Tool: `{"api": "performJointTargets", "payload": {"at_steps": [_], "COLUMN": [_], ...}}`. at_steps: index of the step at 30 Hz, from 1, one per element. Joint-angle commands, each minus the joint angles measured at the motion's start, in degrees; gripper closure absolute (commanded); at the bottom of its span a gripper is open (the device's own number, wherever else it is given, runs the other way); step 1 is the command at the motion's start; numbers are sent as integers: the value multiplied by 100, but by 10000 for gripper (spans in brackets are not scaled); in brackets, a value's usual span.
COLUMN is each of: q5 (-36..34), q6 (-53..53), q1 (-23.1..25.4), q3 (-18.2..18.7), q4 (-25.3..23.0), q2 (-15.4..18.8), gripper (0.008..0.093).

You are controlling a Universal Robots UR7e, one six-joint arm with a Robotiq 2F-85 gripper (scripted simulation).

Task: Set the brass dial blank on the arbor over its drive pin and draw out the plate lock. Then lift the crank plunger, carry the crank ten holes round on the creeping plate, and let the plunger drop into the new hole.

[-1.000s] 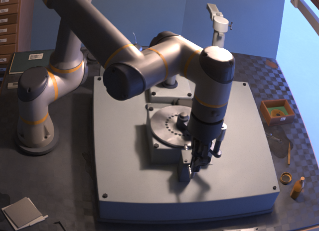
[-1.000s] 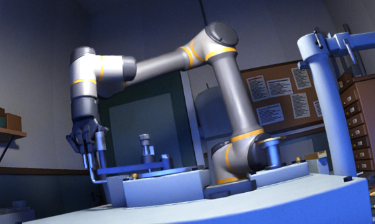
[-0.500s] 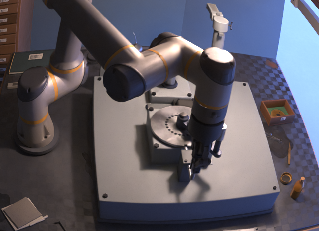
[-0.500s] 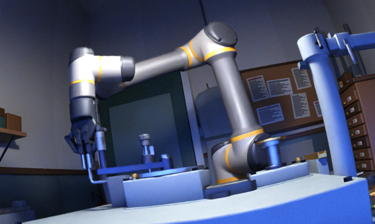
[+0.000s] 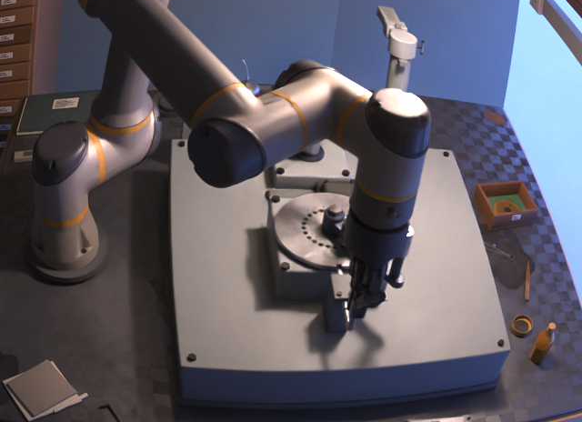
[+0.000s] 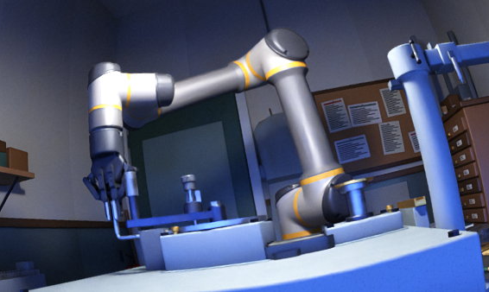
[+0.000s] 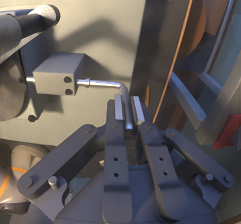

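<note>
On the grey base slab the round index plate (image 5: 308, 230) lies flat on its housing, with a ring of holes and the crank plunger knob (image 5: 334, 214) near its middle. At the housing's near side a small block (image 7: 58, 73) carries the plate lock (image 7: 111, 85), a thin steel rod bent up at its end. The lock's upturned handle stands between my gripper's open fingers, just in front of the block. The brass dial blank (image 5: 506, 206) sits on the arbor behind the plate.
Behind the plate a tall column (image 5: 398, 51) rises from the slab, and my own arm crosses above the plate. On the bench at the right lie a small cup (image 5: 522, 324), a bottle (image 5: 542, 343) and hand tools. Papers (image 5: 42, 389) lie at the near left.
</note>
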Motion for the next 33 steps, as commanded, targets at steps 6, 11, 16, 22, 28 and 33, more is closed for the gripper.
{"api": "performJointTargets", "payload": {"at_steps": [6, 11, 16, 22, 28, 33], "q5": [-19, -19, -19, -19, -19, -19], "q6": [-1, 2, 7, 14, 17, 18], "q1": [-9, -7, -2, 5, 9, 9], "q3": [-10, -6, 2, 11, 16, 17], "q4": [-25, -27, -31, -36, -38, -39], "q2": [-2, -4, -7, -12, -14, -14], "gripper": [934, 934, 934, 934, 934, 894]}}
